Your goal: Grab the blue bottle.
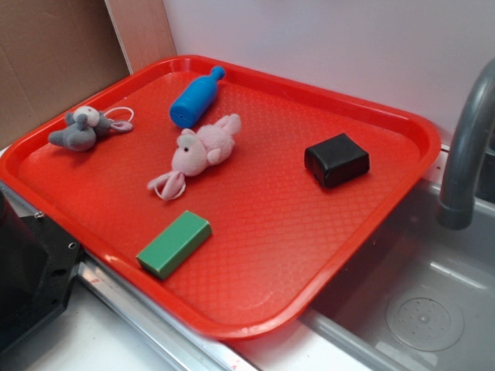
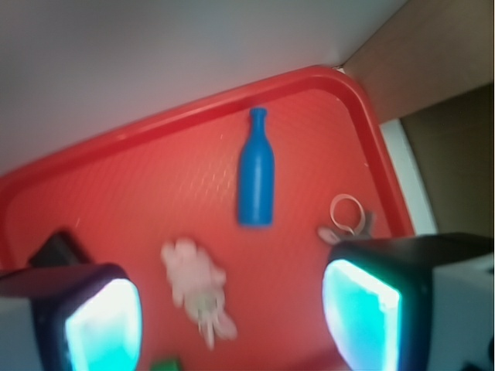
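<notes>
At the far left of the red tray (image 1: 387,201) we see a grey plush (image 1: 77,130); just right of it the blue bottle (image 1: 196,99) lies on its side near the far rim, cap pointing away, with the pink plush (image 1: 203,151) close on its near side. Our gripper (image 2: 232,313) hangs with fingers apart, nothing between them. We should straddle the bottle's body across its width, clear of the pink plush, then descend

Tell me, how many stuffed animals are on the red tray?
2. The grey plush lies at the tray's left edge. The pink plush lies near the middle, just in front of the blue bottle. None looks hidden.
</notes>
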`<action>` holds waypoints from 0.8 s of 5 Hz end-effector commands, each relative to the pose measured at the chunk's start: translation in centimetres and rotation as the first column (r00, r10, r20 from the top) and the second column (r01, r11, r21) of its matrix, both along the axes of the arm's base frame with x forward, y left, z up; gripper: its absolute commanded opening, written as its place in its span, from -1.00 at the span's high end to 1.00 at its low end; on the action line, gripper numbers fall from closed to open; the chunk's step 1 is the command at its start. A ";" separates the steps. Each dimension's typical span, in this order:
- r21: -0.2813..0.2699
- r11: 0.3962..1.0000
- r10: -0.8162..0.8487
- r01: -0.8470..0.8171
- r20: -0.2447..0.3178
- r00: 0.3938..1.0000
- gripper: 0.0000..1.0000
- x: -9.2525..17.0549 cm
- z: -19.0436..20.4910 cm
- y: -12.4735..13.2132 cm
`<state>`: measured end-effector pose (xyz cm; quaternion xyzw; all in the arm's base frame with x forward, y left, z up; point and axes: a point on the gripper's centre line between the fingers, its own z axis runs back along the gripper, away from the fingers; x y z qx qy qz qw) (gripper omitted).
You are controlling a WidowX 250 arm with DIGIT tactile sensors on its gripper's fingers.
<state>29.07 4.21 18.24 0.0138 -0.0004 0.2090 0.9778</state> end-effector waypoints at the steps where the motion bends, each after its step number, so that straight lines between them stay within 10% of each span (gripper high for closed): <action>1: 0.092 0.994 0.067 -0.065 -0.017 0.998 -1.00 1.0 -6.2 3.7; 4: 0.096 0.993 0.078 -0.067 -0.118 0.990 -1.00 0.5 -14.3 4.6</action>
